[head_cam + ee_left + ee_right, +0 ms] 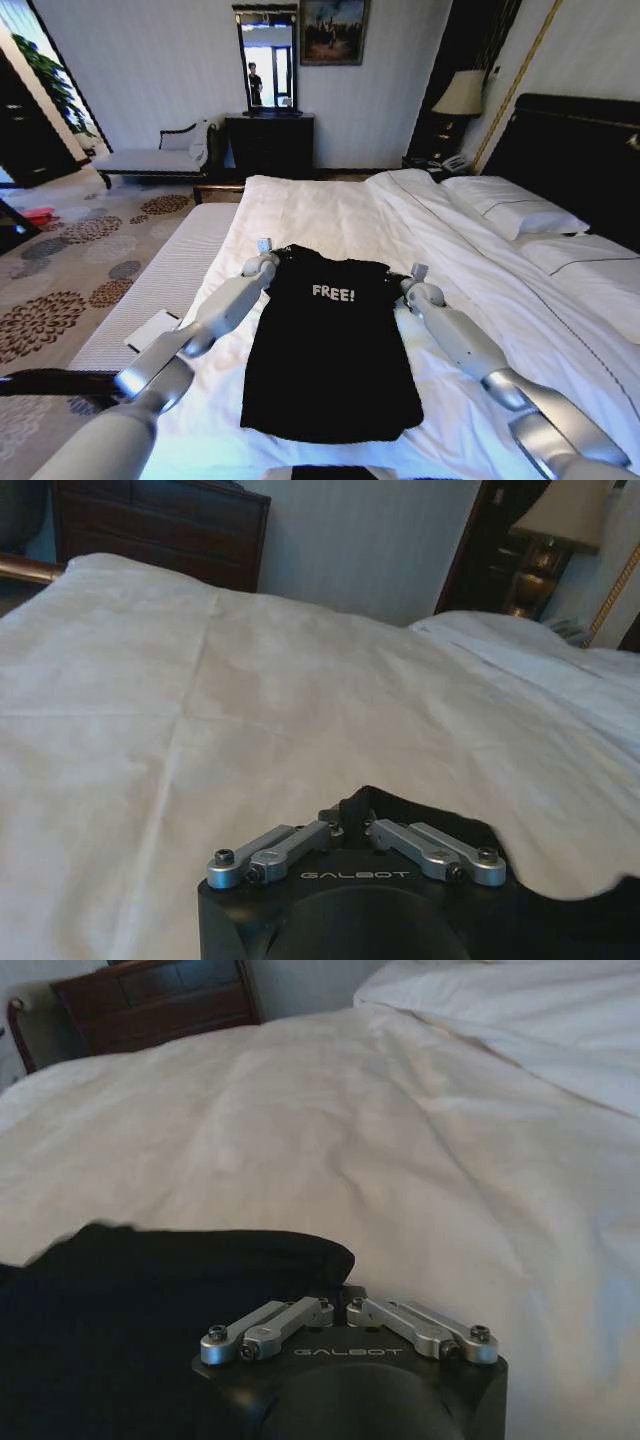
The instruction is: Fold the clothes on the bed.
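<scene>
Shirt (330,350) single on bed (330,215), left end effector (262,262), right end effector (413,285) pinching shoulders.

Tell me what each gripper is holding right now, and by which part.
Both hold the black T-shirt at its far, shoulder end: the left gripper pinches the left shoulder corner, the right gripper the right one. It lies flat on the bed.
</scene>
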